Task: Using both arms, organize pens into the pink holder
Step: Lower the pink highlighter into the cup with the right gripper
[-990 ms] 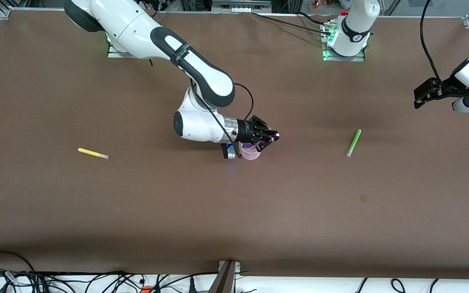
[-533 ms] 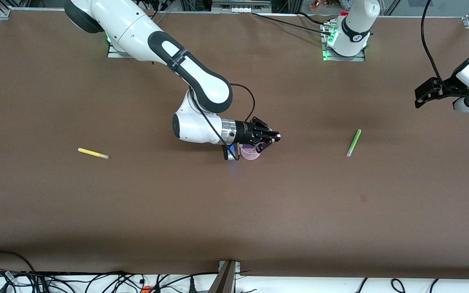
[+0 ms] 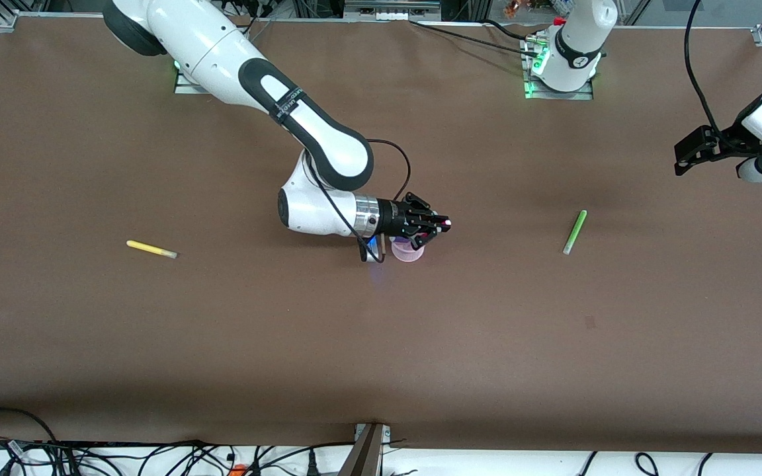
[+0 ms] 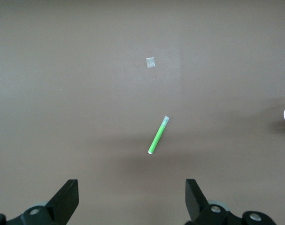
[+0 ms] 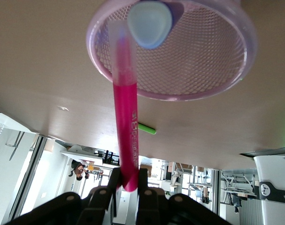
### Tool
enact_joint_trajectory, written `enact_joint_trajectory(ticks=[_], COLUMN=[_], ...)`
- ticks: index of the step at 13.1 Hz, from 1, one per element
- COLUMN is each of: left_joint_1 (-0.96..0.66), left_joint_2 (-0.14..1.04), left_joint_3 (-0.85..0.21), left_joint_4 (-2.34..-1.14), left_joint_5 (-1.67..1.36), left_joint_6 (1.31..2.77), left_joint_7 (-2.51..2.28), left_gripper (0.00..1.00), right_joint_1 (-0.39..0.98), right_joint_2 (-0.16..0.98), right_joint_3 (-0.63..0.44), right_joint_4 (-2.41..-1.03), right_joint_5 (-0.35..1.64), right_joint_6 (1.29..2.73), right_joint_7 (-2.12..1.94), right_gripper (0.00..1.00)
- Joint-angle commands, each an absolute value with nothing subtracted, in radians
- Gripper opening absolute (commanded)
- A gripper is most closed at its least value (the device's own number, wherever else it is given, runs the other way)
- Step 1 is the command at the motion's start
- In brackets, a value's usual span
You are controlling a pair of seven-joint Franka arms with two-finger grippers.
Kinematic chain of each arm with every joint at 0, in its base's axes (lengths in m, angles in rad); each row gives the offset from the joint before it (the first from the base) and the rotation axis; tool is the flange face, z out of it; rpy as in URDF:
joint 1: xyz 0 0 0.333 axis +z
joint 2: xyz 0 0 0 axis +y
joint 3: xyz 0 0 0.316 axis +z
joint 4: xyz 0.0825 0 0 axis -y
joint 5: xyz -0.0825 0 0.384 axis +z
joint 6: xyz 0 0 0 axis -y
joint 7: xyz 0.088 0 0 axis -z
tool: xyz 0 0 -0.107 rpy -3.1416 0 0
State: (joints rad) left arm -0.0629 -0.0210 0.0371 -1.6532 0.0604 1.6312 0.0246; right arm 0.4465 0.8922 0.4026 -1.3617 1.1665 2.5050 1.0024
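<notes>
My right gripper (image 3: 442, 225) is shut on the magenta-pink pen (image 5: 126, 122) and holds it tilted over the pink holder (image 3: 409, 252) at the table's middle. In the right wrist view the pen's pale tip lies inside the holder's rim (image 5: 248, 51), away from my right gripper's (image 5: 129, 183) fingers. The purple pen (image 5: 150, 19) stands in the holder. The light green pen (image 3: 574, 232) lies toward the left arm's end; it also shows in the left wrist view (image 4: 158, 135). The yellow pen (image 3: 151, 249) lies toward the right arm's end. My left gripper (image 3: 685, 156) waits open above that end of the table, and its own view shows it (image 4: 131, 199) empty.
A small pale patch (image 4: 150, 62) marks the brown table near the green pen. The arm bases (image 3: 563, 66) stand along the table's edge farthest from the front camera. Cables (image 3: 156, 456) run along the nearest edge.
My right arm's elbow and wrist have sunk a little, bringing the magenta pen lower over the holder. The left arm has barely moved.
</notes>
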Motion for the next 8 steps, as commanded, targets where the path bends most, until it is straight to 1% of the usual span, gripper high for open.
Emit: enact_joint_trajectory(ticks=[1, 8], left_joint_1=[-0.060, -0.060], left_joint_2=[-0.008, -0.008], left_joint_3=[0.040, 0.040], left_joint_4=[-1.621, -1.621], left_joint_5=[0.049, 0.049], left_joint_6=[1.609, 1.609], left_joint_7=[0.034, 0.035], left_gripper=[1.00, 1.00], right_joint_1=[0.439, 0.420], right_joint_2=[0.882, 0.884], right_joint_3=[0.411, 0.411], right_joint_4=[-1.384, -1.387], right_joint_5=[1.192, 1.192], right_joint_6=[2.503, 2.487], right_joint_7=[0.986, 0.979], right_gripper=[0.00, 0.00])
